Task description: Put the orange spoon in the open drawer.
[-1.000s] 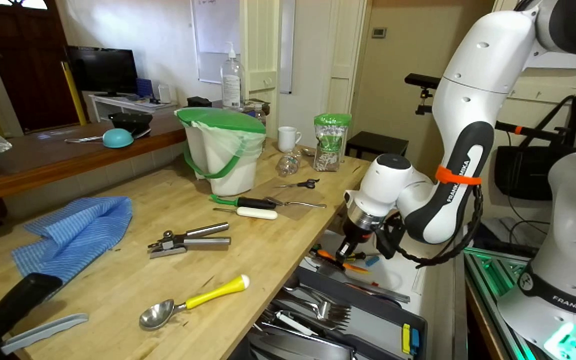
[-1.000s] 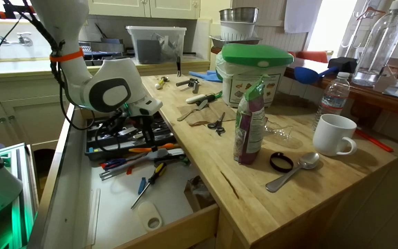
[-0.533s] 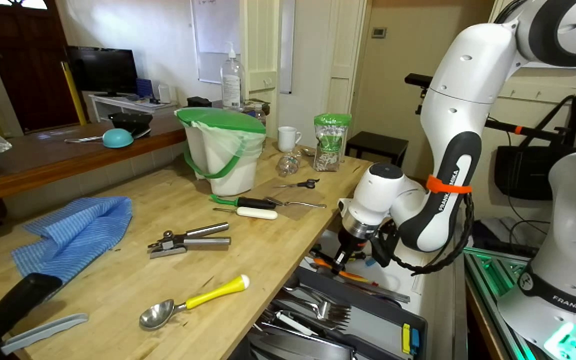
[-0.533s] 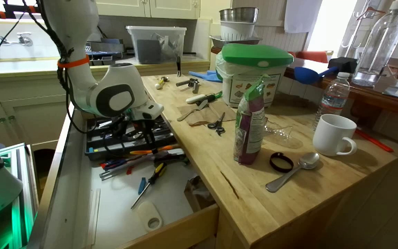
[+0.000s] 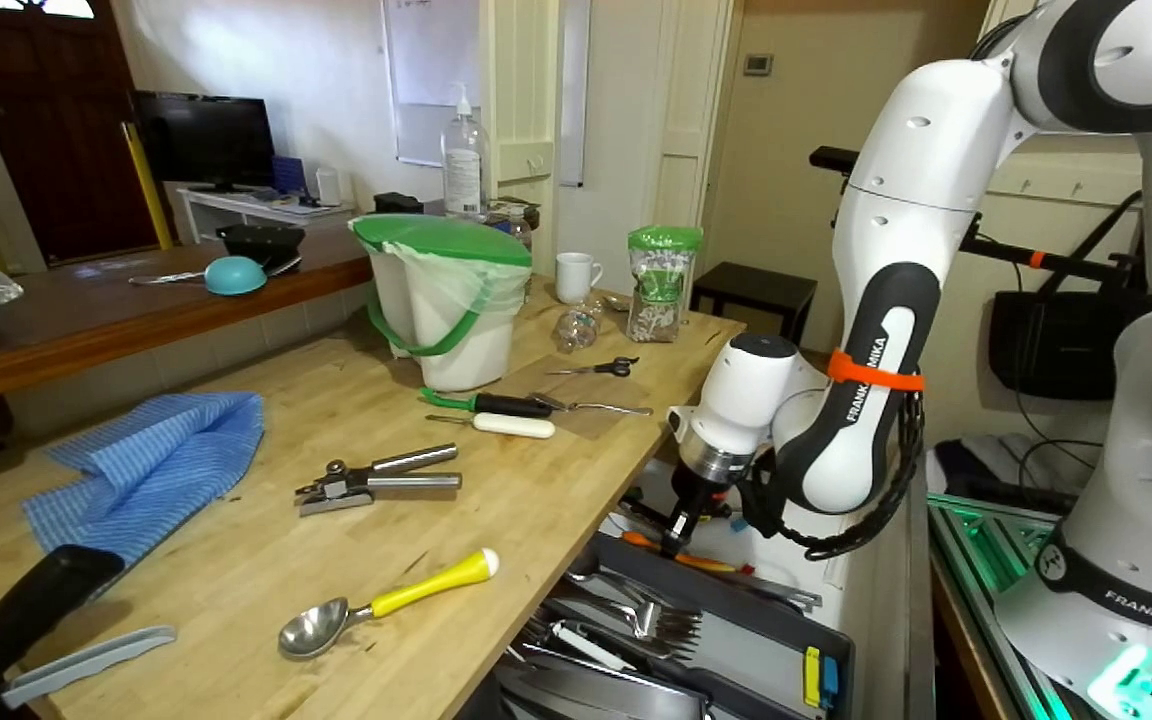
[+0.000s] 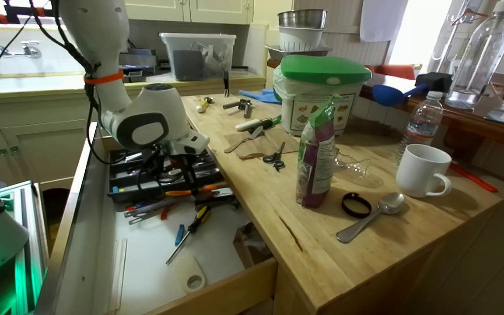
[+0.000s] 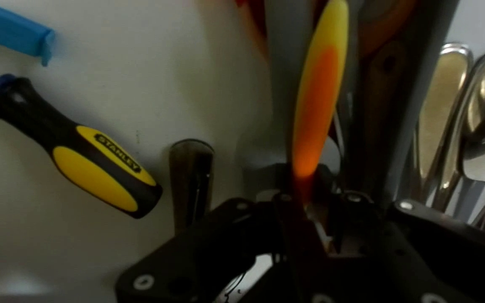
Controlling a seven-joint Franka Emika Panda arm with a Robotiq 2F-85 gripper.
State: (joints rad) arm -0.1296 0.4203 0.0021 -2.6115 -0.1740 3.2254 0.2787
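The gripper (image 7: 307, 187) is releasing the orange spoon (image 7: 320, 84)

In the wrist view we see the gripper opening around the orange spoon, its gap about as narrow as the piece between. In both exterior views we find them low over the open drawer (image 6: 225, 288), just beside the dark cutlery tray (image 6: 123, 197). Whether the spoon touches the utensils (image 6: 149, 208) below, we cannot tell.

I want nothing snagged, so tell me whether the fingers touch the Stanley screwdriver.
Apart. The wrist view shows the gap: pale drawer floor is visible between the screwdriver and the fingers.
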